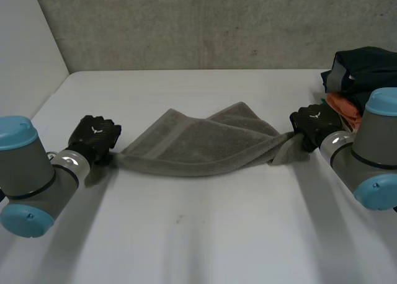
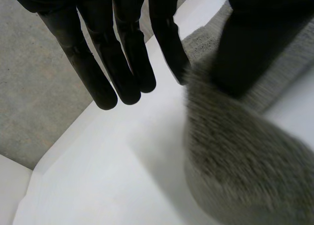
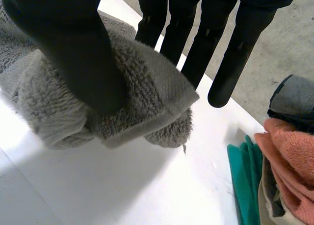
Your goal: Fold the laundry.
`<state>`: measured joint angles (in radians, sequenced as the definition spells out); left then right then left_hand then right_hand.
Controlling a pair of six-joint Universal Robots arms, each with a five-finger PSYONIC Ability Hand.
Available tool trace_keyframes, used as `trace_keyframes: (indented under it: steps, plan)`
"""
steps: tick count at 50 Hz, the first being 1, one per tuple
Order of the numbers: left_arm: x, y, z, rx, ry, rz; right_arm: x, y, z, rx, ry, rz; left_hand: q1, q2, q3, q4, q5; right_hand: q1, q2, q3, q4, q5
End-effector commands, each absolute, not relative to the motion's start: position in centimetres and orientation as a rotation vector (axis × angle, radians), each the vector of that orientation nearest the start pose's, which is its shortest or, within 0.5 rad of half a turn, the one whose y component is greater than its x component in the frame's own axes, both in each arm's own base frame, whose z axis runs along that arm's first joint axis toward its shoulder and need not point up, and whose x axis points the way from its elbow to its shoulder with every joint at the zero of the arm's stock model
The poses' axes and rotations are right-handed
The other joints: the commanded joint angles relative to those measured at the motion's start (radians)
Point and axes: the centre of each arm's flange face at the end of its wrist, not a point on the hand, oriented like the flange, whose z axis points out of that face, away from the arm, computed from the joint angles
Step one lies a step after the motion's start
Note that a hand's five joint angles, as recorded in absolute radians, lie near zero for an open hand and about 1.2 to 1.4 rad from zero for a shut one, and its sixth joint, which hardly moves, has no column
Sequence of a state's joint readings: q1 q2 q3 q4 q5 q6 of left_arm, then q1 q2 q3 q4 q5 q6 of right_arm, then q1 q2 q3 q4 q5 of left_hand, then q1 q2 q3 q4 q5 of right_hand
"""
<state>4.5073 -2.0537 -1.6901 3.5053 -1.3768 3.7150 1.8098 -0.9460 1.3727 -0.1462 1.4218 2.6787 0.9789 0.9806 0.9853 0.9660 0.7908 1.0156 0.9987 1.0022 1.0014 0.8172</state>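
A grey towel [image 1: 198, 144] hangs stretched and loosely doubled between my two hands, low over the white table [image 1: 205, 234]. My left hand [image 1: 94, 137] holds its left end. In the left wrist view the thumb presses the towel [image 2: 235, 166] against one finger, while the other fingers [image 2: 122, 63] stay straight and bare. My right hand [image 1: 313, 126] holds the bunched right end. Seen from the right wrist, the thumb [image 3: 68, 43] clamps a hemmed corner of the towel [image 3: 147, 92] against the straight fingers behind it.
A pile of laundry [image 1: 356, 79] sits at the table's far right, just behind my right hand: a dark garment [image 3: 294, 99], an orange cloth [image 3: 289, 156] and a teal one [image 3: 248, 181]. A concrete wall stands behind the table.
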Motion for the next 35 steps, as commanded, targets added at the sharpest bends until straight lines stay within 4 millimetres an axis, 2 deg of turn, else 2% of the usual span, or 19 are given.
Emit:
trace_keyframes:
  steps: [1,8,12,13,15,16,18,19,22,23,25,26,29,30,32,33,35]
  plan:
    - [-23.5,-29.5,16.6,1.188,2.113,-1.894,22.7,-35.2,15.4,-0.930,2.286,-1.846,0.417,0.416,0.411,0.430,0.431,0.381,0.398,0.394,0.395,0.405]
    - [-23.8,-28.2,20.9,1.156,2.037,-2.014,22.2,-34.7,18.0,-0.925,2.261,-1.911,0.417,0.416,0.411,0.430,0.431,0.381,0.398,0.394,0.395,0.405]
    - [-23.6,-27.4,25.3,1.087,1.960,-2.137,22.0,-34.1,22.2,-0.932,2.192,-2.024,0.417,0.416,0.411,0.430,0.431,0.381,0.398,0.394,0.395,0.405]
    - [-23.4,-26.6,27.9,1.053,1.907,-2.209,21.9,-33.8,24.9,-0.932,2.133,-2.107,0.417,0.416,0.411,0.430,0.431,0.381,0.398,0.394,0.395,0.405]
    - [-23.2,-25.9,30.5,1.014,1.852,-2.286,21.7,-33.4,27.8,-0.913,2.068,-2.200,0.417,0.416,0.411,0.430,0.431,0.381,0.398,0.394,0.395,0.405]
    - [-23.0,-25.0,32.9,0.973,1.816,-2.355,21.6,-33.1,30.4,-0.897,2.003,-2.283,0.417,0.416,0.411,0.430,0.431,0.381,0.398,0.394,0.395,0.405]
    - [-22.7,-24.2,35.1,0.935,1.771,-2.423,21.3,-32.9,33.1,-0.873,1.936,-2.368,0.417,0.416,0.411,0.430,0.431,0.381,0.398,0.394,0.395,0.405]
    - [-22.4,-23.4,37.0,0.898,1.743,-2.483,21.1,-32.9,35.1,-0.850,1.900,-2.414,0.417,0.416,0.411,0.430,0.431,0.381,0.398,0.394,0.395,0.405]
    - [-22.1,-22.4,39.3,0.842,1.720,-2.567,21.1,-33.4,36.8,-0.822,1.859,-2.445,0.417,0.416,0.411,0.430,0.431,0.381,0.398,0.394,0.395,0.405]
    - [-21.9,-22.5,39.9,0.809,1.731,-2.586,21.3,-34.3,37.3,-0.798,1.847,-2.450,0.417,0.416,0.411,0.430,0.431,0.381,0.398,0.394,0.395,0.405]
    - [-22.0,-23.0,39.7,0.791,1.768,-2.585,21.6,-35.5,37.3,-0.784,1.839,-2.447,0.417,0.416,0.411,0.430,0.431,0.381,0.398,0.394,0.395,0.405]
    - [-22.2,-23.9,39.0,0.791,1.813,-2.559,22.2,-36.7,36.6,-0.786,1.844,-2.425,0.417,0.416,0.411,0.430,0.431,0.381,0.398,0.394,0.395,0.405]
    - [-22.7,-25.2,37.6,0.806,1.874,-2.505,23.7,-38.2,34.6,-0.809,1.868,-2.374,0.417,0.416,0.411,0.430,0.431,0.381,0.398,0.394,0.395,0.405]
    - [-23.0,-26.1,36.2,0.822,1.924,-2.456,24.7,-39.1,32.8,-0.834,1.894,-2.335,0.417,0.416,0.411,0.430,0.431,0.381,0.398,0.394,0.395,0.405]
    - [-23.5,-26.9,34.8,0.846,1.967,-2.408,25.7,-39.9,30.8,-0.870,1.917,-2.302,0.417,0.416,0.411,0.430,0.431,0.381,0.398,0.394,0.395,0.405]
    - [-24.0,-27.5,33.1,0.877,2.016,-2.349,26.7,-40.5,28.6,-0.911,1.937,-2.270,0.417,0.416,0.411,0.430,0.431,0.381,0.398,0.394,0.395,0.405]
    - [-24.6,-28.0,31.3,0.906,2.063,-2.289,27.7,-41.0,26.5,-0.949,1.937,-2.257,0.417,0.416,0.411,0.430,0.431,0.381,0.398,0.394,0.395,0.405]
